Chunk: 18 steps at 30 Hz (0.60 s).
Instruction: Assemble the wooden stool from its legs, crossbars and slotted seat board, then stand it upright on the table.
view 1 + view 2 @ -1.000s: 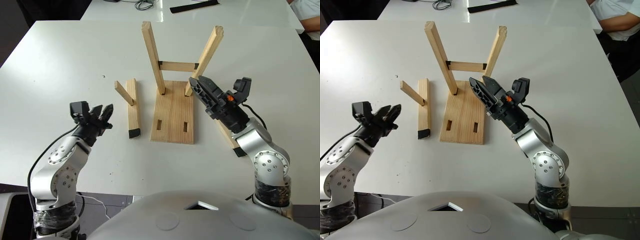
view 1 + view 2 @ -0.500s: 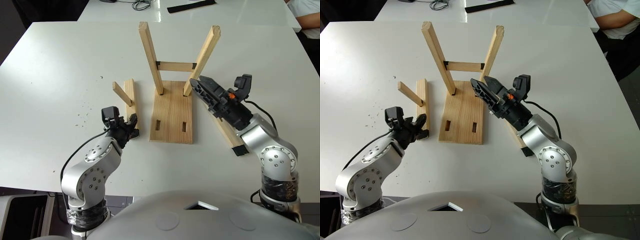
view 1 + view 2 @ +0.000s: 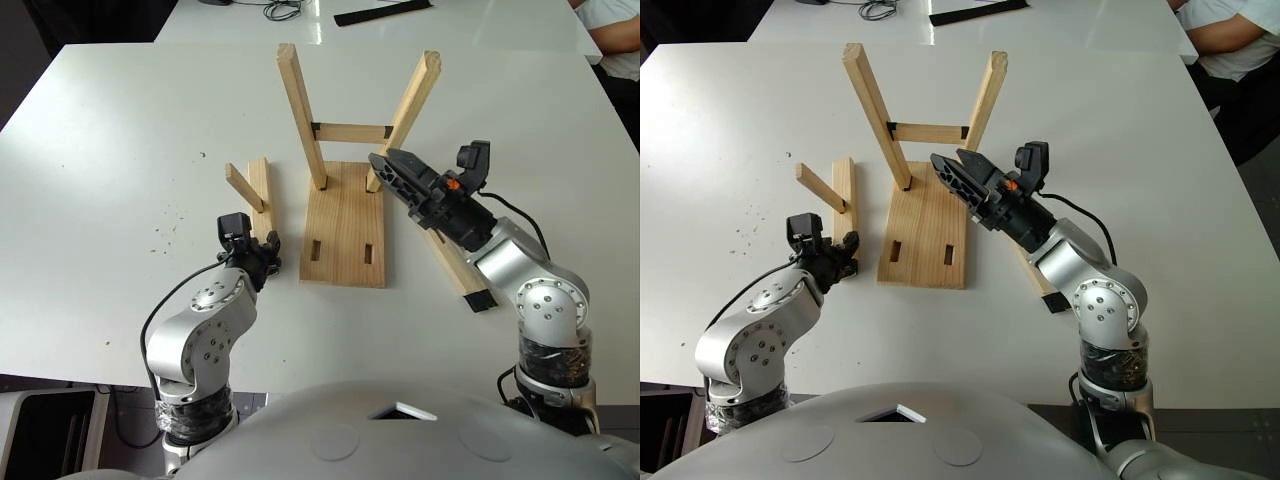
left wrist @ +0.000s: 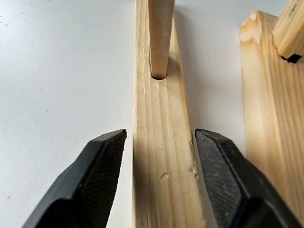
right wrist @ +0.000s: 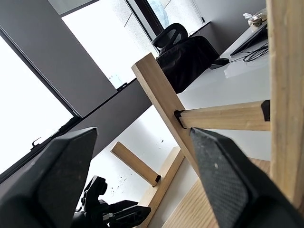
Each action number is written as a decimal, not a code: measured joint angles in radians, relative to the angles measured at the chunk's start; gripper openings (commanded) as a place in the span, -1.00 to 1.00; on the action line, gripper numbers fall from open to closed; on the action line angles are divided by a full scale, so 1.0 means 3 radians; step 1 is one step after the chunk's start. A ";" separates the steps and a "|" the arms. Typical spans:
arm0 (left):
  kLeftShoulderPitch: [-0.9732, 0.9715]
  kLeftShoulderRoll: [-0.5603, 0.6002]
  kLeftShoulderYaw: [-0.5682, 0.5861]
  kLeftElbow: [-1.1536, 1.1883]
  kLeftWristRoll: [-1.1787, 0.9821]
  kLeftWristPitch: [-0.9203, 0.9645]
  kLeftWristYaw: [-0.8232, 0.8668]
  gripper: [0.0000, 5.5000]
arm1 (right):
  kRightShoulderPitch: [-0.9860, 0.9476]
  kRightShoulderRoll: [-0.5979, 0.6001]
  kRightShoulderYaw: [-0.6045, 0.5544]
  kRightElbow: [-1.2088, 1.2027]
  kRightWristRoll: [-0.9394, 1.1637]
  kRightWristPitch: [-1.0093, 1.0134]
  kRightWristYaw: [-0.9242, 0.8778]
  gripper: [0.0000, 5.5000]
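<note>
Head view: the slotted seat board (image 3: 345, 225) lies flat on the white table (image 3: 120, 130), with two square legs (image 3: 300, 115) upright in it. Left wrist view: the left gripper (image 4: 160, 136) is spread around a grainy loose leg (image 4: 164, 156). Right wrist view: the right gripper (image 5: 142, 135) is agape near the crossbar (image 5: 223, 116).

Bare, grainy wood leg (image 4: 164, 156) & seat board (image 3: 343, 225); matt textured plastic fingers (image 4: 102, 185); smooth, slightly glossy table (image 3: 120, 130).

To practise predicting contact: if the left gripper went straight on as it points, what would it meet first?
Probably the loose leg, which lies lengthwise between the open jaws of the left gripper. Farther along is the crossbar stuck in that leg. Height above the leg is unclear.
</note>
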 measured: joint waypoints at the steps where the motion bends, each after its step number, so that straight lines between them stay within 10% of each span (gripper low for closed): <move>1: -0.0001 0.0000 -0.0001 0.0005 0.0024 0.0030 -0.0011 -0.02 | 0.0000 0.0004 0.0000 0.0005 0.0000 0.0000 0.0000 0.30; 18: -0.0282 0.0319 0.0161 0.0110 0.0131 0.0500 -0.0582 -0.26 | 0.0054 0.0234 0.0132 0.0002 -0.0170 -0.0109 -0.0032 0.30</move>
